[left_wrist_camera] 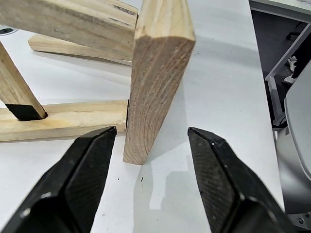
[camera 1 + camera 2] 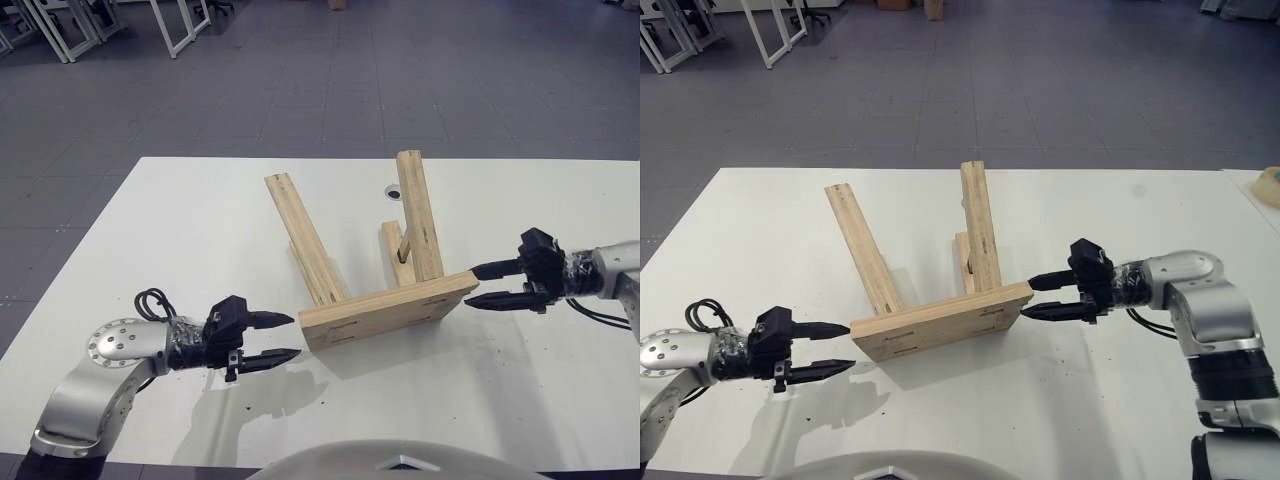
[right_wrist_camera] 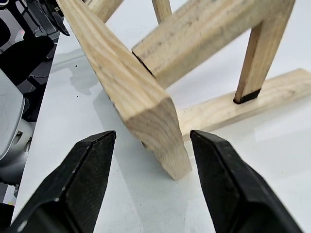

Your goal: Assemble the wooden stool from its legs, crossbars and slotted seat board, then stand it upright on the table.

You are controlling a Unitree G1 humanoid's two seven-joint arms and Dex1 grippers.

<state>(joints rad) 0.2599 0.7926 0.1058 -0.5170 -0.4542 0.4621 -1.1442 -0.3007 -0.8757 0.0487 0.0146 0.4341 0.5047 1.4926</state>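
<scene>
Left side first: the left gripper [image 2: 293, 336] sits at about 8 o'clock from the stool. Its fingers are spread wide, with the left end of the seat board [image 2: 385, 310] just beyond their tips. In its wrist view there's clear space on both sides, so it isn't holding anything.

The stool itself is mid-table [image 2: 180, 220], lying on its side. The seat board stands on its long edge and the legs point away toward 12 o'clock. The left leg [image 2: 305, 240] leans toward 11 and the right leg [image 2: 420, 215] is closer to 12. A lower leg [image 2: 393, 248] lies on the table behind the board, with a short crossbar [image 1: 17, 92] slotted into it.

Over at 3 o'clock the right gripper [image 2: 470, 285] does the same thing at the board's other end. It's open, right by the end and not touching it.

So I'd say it's assembled and just needs tipping upright. Here's what worries me:

- If one gripper closes before the other, it could shove the board sideways. It's only balanced on a thin edge, so the whole thing could pivot or flop over.
- Both grips would be right at the very ends. All the leg weight hangs off one face, so the stool could twist in the fingers during the lift.
- I can't tell how tight the joints are. If they're loose, a leg could work out of its slot mid-rotation.
</scene>
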